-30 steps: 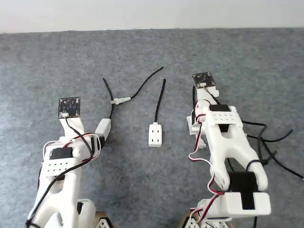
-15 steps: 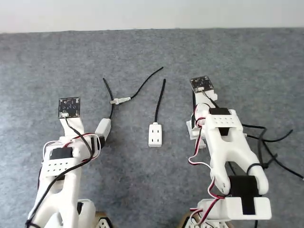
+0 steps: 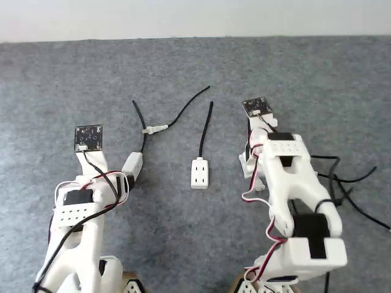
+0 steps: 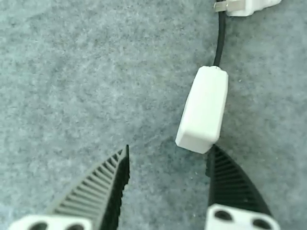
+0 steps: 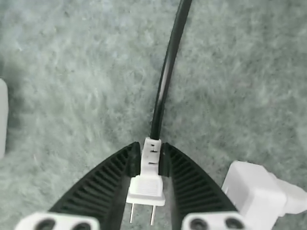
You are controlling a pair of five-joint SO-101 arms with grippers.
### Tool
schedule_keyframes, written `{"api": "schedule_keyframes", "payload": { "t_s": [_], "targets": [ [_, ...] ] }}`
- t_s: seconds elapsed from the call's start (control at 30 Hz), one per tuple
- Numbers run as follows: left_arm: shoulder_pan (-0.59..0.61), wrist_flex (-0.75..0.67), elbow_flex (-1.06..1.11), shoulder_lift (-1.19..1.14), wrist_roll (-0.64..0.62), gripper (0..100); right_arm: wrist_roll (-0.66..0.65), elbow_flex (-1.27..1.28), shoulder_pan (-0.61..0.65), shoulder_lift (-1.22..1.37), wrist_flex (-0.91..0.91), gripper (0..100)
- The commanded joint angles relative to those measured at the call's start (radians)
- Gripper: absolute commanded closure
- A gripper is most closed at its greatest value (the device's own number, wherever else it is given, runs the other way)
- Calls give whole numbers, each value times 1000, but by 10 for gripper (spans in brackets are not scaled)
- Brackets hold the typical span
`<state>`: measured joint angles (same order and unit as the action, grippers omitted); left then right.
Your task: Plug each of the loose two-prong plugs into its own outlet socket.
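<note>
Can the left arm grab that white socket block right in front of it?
Probably yes. The left pincer is open and the white socket block lies just past one fingertip, with nothing between. It sits off-centre, so a small sideways shift may help.

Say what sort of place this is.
Likely a robotics test bench: left arm and right arm at a grey carpet-like table, a loose outlet socket, a two-prong plug in the right gripper.

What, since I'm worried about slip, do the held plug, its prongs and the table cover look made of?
Plug: smooth white moulded plastic, faint sheen. Prongs: thin, pale blades, probably bare metal. Table cover: grey felt or low carpet, judging by its fuzzy fibres.
</note>
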<state>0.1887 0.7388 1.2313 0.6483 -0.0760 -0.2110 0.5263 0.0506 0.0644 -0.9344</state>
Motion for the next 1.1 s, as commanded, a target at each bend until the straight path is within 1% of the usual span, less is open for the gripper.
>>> {"api": "schedule_keyframes", "payload": {
  "t_s": [0.0, 0.17, 0.3, 0.7, 0.8, 1.0, 1.07],
  "targets": [
    [6, -20, -7, 20, 9, 753, 17, -95, -5, 21, -30, 918],
    [6, -20, -7, 20, 9, 753, 11, -117, -5, 48, -33, 915],
    [8, -20, -7, 20, 9, 753, 11, -117, -8, 50, -35, 866],
    [8, -17, -7, 21, 9, 753, 9, -115, -4, 53, -27, 867],
    [8, -17, -7, 21, 9, 753, -34, -118, 19, 73, -27, 867],
    [8, -17, -7, 23, 9, 753, -43, -230, 10, 165, -114, 868],
    [8, -17, -7, 23, 9, 753, -43, -258, 12, 188, -136, 897]
  ]
}}
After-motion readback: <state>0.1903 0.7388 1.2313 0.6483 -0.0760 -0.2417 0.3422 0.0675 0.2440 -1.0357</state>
